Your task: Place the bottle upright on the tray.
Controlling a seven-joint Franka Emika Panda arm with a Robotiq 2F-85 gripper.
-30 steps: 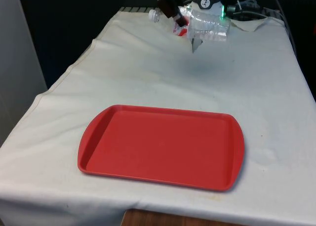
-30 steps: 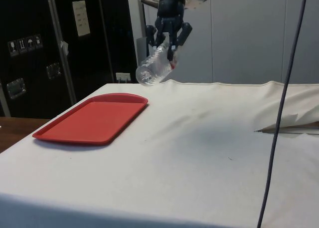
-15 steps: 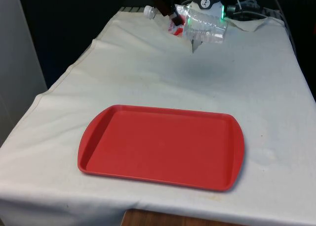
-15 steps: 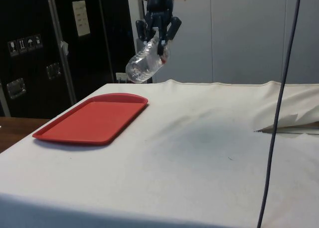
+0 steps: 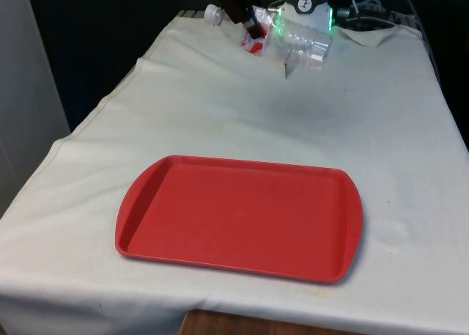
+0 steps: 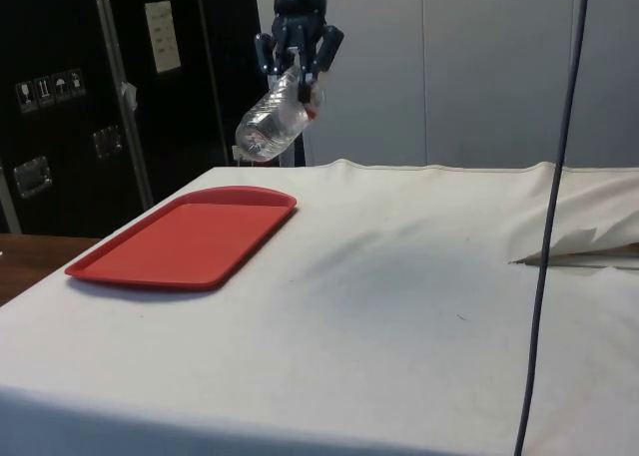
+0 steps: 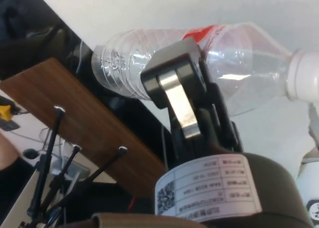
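A clear plastic bottle [image 5: 297,40] with a white cap [image 5: 212,14] and a red label hangs tilted in the air over the table's far end. My black gripper [image 5: 253,26] is shut on the bottle around its middle. From the side, the bottle [image 6: 270,125] slants down from the gripper [image 6: 298,72], base lowest, well above the cloth. The wrist view has the bottle [image 7: 149,63] lying across one finger [image 7: 174,96]. A red tray [image 5: 242,218] lies flat near the front edge; the side view puts this tray [image 6: 185,238] below and ahead of the bottle.
White cloth [image 5: 366,130] covers the table, with a rumpled fold [image 6: 584,246] at one edge. A dark cable [image 6: 554,217] hangs down through the side view. Dark cabinets [image 6: 80,107] stand beyond the tray.
The gripper has carried the bottle higher and toward the tray, to the front view's left. The bottle stays tilted in the grasp.
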